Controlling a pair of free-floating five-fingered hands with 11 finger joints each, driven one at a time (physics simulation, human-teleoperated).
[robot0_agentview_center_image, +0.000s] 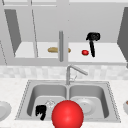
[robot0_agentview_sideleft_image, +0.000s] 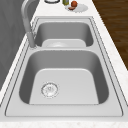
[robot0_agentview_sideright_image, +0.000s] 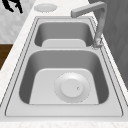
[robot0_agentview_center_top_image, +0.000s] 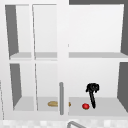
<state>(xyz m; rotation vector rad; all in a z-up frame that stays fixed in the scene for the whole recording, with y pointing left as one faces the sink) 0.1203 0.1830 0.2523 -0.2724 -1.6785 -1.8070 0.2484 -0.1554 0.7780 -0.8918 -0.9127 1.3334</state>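
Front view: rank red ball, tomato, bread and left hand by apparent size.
1. Red ball, by far the largest, though it sits nearest the camera, so that may inflate it.
2. Bread and left hand look about alike; the cabinet post hides part of the bread, so no ranking.
3. Tomato, smallest.

matte black left hand (robot0_agentview_center_image: 40, 111), black right hand (robot0_agentview_center_image: 93, 37)

We see the right hand (robot0_agentview_center_image: 93, 37) in the cabinet (robot0_agentview_center_image: 105, 58) above the sink (robot0_agentview_center_image: 110, 100), just right of the tomato (robot0_agentview_center_image: 85, 52); bread (robot0_agentview_center_image: 53, 50) lies further left.
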